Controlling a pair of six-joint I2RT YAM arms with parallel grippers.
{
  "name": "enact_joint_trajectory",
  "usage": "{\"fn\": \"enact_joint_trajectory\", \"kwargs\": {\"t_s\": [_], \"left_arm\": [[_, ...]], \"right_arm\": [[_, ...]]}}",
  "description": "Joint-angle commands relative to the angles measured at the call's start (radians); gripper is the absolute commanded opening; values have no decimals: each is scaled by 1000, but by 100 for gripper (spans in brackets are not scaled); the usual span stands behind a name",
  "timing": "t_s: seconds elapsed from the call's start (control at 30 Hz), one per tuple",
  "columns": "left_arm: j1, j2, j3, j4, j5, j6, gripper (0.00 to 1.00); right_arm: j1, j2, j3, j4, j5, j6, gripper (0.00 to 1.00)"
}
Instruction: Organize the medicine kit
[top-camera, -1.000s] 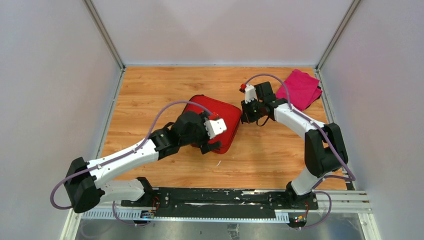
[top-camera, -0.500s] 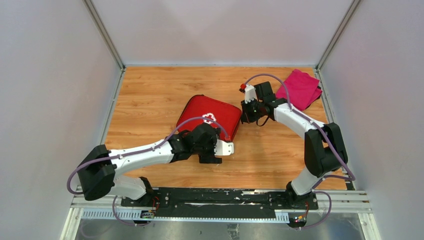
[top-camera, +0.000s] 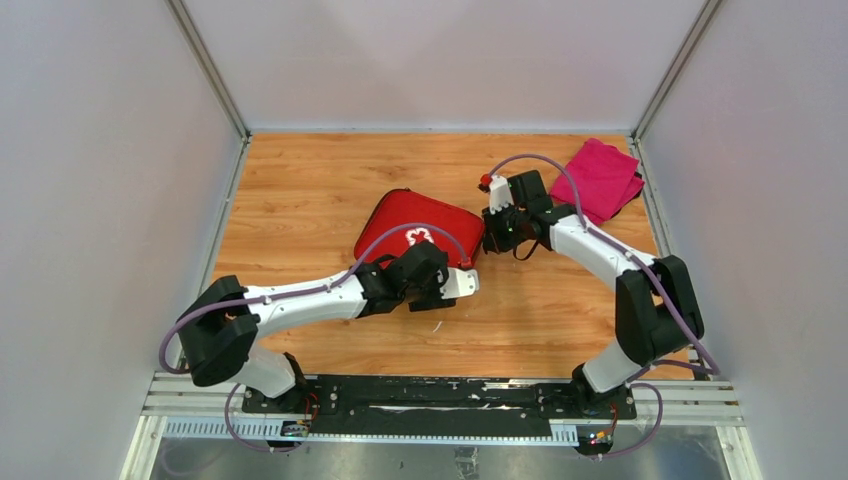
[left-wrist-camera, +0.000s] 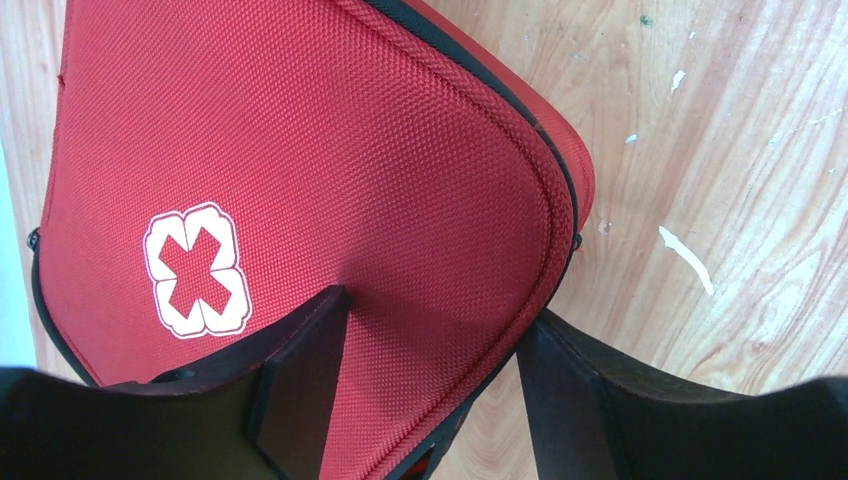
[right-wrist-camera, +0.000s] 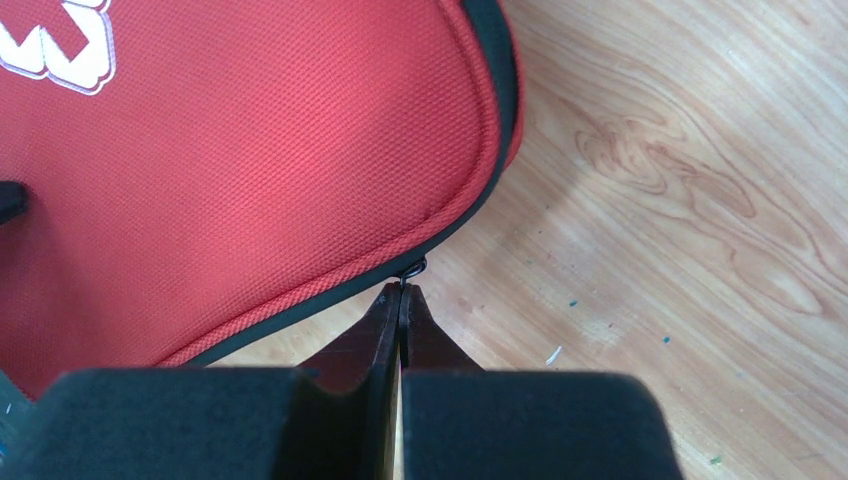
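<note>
Centre frame: the left gripper (left-wrist-camera: 435, 310) straddles the closed medicine kit (top-camera: 400, 210) at its lower corner, jaws apart, while the right gripper (right-wrist-camera: 402, 290) pinches the zip pull (right-wrist-camera: 413, 268).

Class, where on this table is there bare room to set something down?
Free: far-left table, between wall and case; near middle, between case and base rail. Crowded: left gripper and right gripper at the case; cloth fills the far-right corner.

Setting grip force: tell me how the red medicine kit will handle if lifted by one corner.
The medicine kit looks soft-sided: woven fabric, rounded piped edge, so it would probably sag. The coarse weave should grip, not slip. Lying flat on the table, it will likely slide, not tip.
</note>
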Motion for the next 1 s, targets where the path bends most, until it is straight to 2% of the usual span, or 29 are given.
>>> {"fn": "enact_joint_trajectory", "kwargs": {"t_s": [0.0, 0.37, 0.73, 0.97], "left_arm": [[0, 39, 26, 6, -16, -67, 64], [29, 34, 45, 21, 14, -109, 63], [34, 22, 38, 36, 3, -108, 66], [51, 8, 37, 54, 7, -121, 68]], "right_arm": [[45, -47, -50, -102, -13, 14, 0], [121, -108, -104, -85, -242, 96, 0], [202, -114, -203, 210, -507, 366, 0], [206, -144, -219, 152, -573, 345, 0]]}}
